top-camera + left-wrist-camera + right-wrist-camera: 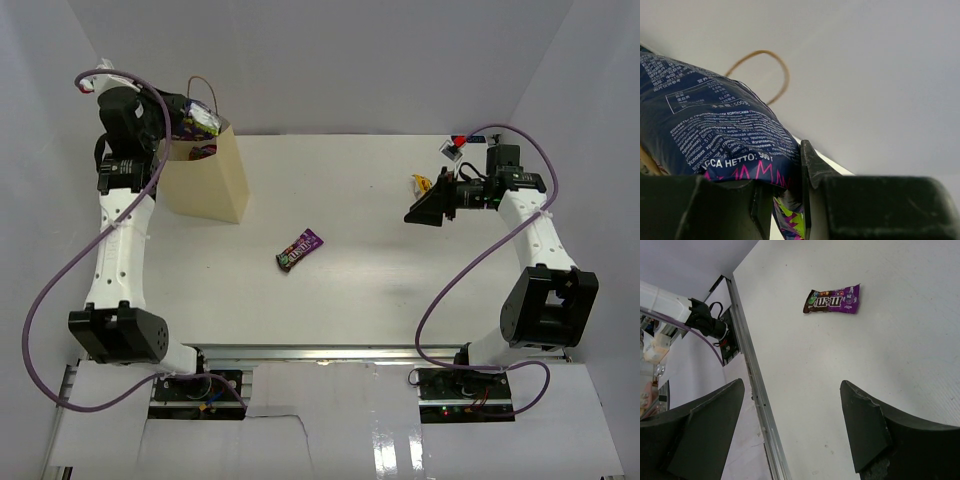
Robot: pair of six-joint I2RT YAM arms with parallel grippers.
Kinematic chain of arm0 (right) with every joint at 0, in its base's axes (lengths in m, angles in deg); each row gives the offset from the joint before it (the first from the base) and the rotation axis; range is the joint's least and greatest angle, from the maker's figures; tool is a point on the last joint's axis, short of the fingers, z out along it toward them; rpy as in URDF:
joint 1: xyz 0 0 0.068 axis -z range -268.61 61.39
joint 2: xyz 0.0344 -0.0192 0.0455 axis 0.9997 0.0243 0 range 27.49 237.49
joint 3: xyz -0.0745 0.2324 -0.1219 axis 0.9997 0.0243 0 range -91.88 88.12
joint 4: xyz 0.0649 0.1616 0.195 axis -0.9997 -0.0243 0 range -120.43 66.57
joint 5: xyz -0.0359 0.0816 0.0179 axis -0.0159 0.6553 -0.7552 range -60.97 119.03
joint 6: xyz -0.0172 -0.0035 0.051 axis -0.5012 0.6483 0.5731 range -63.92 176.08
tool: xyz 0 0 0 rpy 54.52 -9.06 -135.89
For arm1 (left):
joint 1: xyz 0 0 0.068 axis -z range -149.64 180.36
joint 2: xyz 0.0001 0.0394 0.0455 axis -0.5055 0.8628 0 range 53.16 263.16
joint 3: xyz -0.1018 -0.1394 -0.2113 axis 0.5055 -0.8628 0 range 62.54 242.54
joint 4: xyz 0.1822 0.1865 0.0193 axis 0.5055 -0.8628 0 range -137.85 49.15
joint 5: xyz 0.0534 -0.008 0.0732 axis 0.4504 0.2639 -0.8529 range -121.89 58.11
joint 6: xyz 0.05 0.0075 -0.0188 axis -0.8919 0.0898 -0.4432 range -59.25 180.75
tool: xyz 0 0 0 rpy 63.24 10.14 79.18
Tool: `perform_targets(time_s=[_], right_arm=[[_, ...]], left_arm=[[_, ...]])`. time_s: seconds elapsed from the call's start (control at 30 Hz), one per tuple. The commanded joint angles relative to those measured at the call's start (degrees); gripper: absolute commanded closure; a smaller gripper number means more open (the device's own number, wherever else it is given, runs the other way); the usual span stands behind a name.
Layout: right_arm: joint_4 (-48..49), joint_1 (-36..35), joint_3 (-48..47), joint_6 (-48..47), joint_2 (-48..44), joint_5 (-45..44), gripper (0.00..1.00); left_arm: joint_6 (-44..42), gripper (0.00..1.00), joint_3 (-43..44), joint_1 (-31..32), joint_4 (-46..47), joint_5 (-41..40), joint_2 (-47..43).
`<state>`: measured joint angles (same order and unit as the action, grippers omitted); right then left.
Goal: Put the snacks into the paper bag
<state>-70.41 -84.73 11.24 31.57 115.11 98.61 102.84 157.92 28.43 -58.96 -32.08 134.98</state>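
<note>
Bases of both arms sit at the near edge of the table (380, 300), nearer than the paper bag (215, 185) and well apart from it. Farther in, a purple-and-brown candy packet (300, 249) lies flat on the bare tabletop, to the right of the paper bag and nearer than it, touching nothing.

The right gripper (418, 213) hangs above the table far to the right of the paper bag, about level with the bag's front. Its fingers (865, 430) are spread wide and nothing sits between them. The candy packet lies ahead of those splayed fingers, well apart from them, on the side toward the paper bag. Just beyond the right gripper a yellow packet (421, 183) rests on the table, also far to the right of the paper bag.

At the far left the paper bag stands upright with its mouth open, one thin handle loop (200, 88) rising above the rim. The left gripper (785, 192) is right at the bag's mouth, clamped on one edge of a big dark-blue chip bag (715, 125), whose printed body slants away from the fingers. Inside the paper bag other packets (205, 150) show, too crowded to tell apart.
</note>
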Motion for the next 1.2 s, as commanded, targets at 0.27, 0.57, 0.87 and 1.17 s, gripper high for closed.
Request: perform_targets(time_s=[0.27, 0.57, 0.87, 1.17], right_arm=[[1.5, 0.4, 1.8, -1.2, -2.0, 0.8, 0.17], [2.2, 0.4, 2.5, -0.7, -2.0, 1.2, 0.17], [2.2, 0.4, 3.2, -0.7, -2.4, 1.2, 0.17], [2.5, 0.4, 3.6, -0.7, -2.5, 1.2, 0.17]], left_arm=[[1.5, 1.0, 4.0, -2.5, 3.5, 3.9, 1.1], [-0.2, 1.0, 3.6, -2.5, 2.5, 7.5, 0.8], [0.5, 0.27, 2.9, -2.5, 1.7, 7.3, 0.3], [-0.5, 0.1, 3.4, -2.5, 1.0, 7.0, 0.1]])
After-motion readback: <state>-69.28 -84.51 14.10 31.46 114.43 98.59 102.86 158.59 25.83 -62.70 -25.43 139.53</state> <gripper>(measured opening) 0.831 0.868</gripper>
